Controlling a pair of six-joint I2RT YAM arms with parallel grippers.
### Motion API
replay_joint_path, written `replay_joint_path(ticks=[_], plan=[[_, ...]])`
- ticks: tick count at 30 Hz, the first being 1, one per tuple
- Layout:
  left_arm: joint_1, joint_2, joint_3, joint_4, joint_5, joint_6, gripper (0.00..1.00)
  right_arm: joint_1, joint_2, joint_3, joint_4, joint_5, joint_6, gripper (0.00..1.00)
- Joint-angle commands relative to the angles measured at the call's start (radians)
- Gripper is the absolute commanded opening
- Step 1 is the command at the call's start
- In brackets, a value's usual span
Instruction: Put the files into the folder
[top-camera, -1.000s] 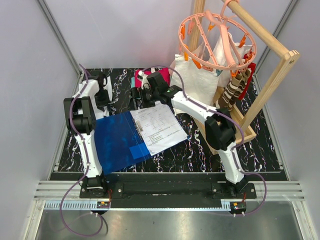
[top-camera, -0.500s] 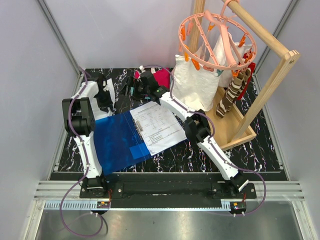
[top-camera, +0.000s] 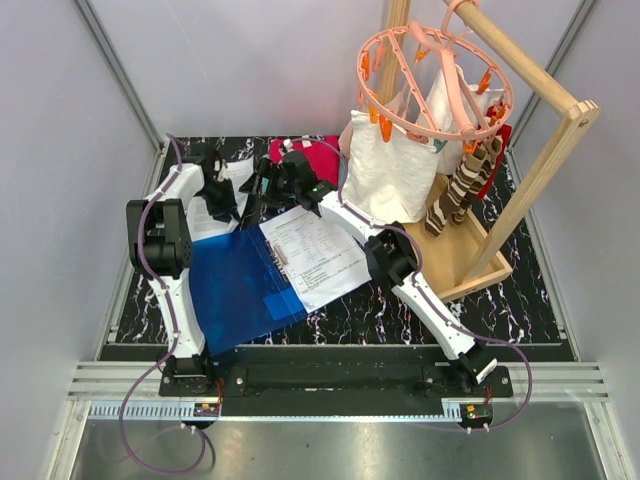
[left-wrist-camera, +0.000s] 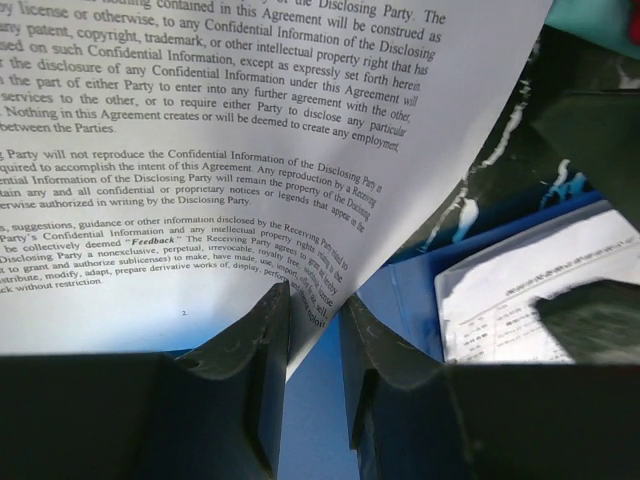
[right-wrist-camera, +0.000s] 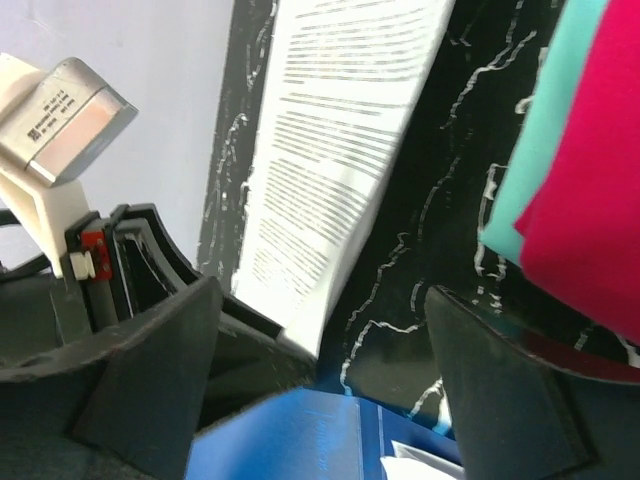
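The left pincer (left-wrist-camera: 315, 318) is closed tight on the bottom edge of a printed sheet (left-wrist-camera: 200, 150), near one corner, and lifts that edge just beyond the far end of the folder (top-camera: 235, 290). The sheet is thin, light and floppy: it bows away from the grip and curls at the free side, so it will likely sag and drag rather than travel flat. A pinch at one edge is enough for the weight, but the smooth paper could slip or crease if pulled fast. A hold nearer the middle of an edge would probably keep it from twisting.

The right pincer (right-wrist-camera: 320, 375) stands wide open with nothing in it, just beyond the folder's far end and beside the held sheet. The folder lies open and flat on the desk (top-camera: 400, 310), its plastic looking slick, with a second sheet (top-camera: 322, 255) resting on its right half. Folded clothes (right-wrist-camera: 590, 170) lie past the folder's far right corner
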Motion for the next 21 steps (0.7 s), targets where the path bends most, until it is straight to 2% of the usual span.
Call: replay_joint_path(ticks=[1, 3, 9, 11, 13, 14, 18, 21], plan=[[-0.021, -0.068, 0.000, 0.015, 0.055, -0.012, 0.28, 0.026, 0.039, 0.053, 0.076, 0.011, 0.039, 0.89], [-0.028, -0.074, -0.001, 0.015, 0.055, -0.010, 0.28, 0.033, 0.053, 0.058, 0.085, 0.015, 0.044, 0.80], [-0.034, -0.096, -0.017, 0.016, 0.059, -0.004, 0.28, 0.040, 0.077, 0.055, 0.108, 0.026, 0.041, 0.65], [-0.034, -0.103, -0.021, 0.015, 0.055, 0.000, 0.28, 0.040, 0.076, 0.055, 0.122, 0.026, 0.029, 0.53], [-0.034, -0.112, -0.030, 0.015, 0.068, 0.002, 0.32, 0.040, 0.074, 0.058, 0.137, 0.029, 0.012, 0.39], [-0.035, -0.115, -0.033, 0.016, 0.071, 0.003, 0.34, 0.040, 0.073, 0.061, 0.140, 0.031, 0.009, 0.36], [-0.034, -0.152, -0.044, 0.016, 0.083, 0.007, 0.54, 0.040, 0.036, 0.057, 0.139, 0.023, -0.024, 0.26], [-0.032, -0.207, -0.053, 0.016, 0.085, -0.007, 0.59, 0.040, -0.002, 0.034, 0.142, 0.012, -0.037, 0.14]])
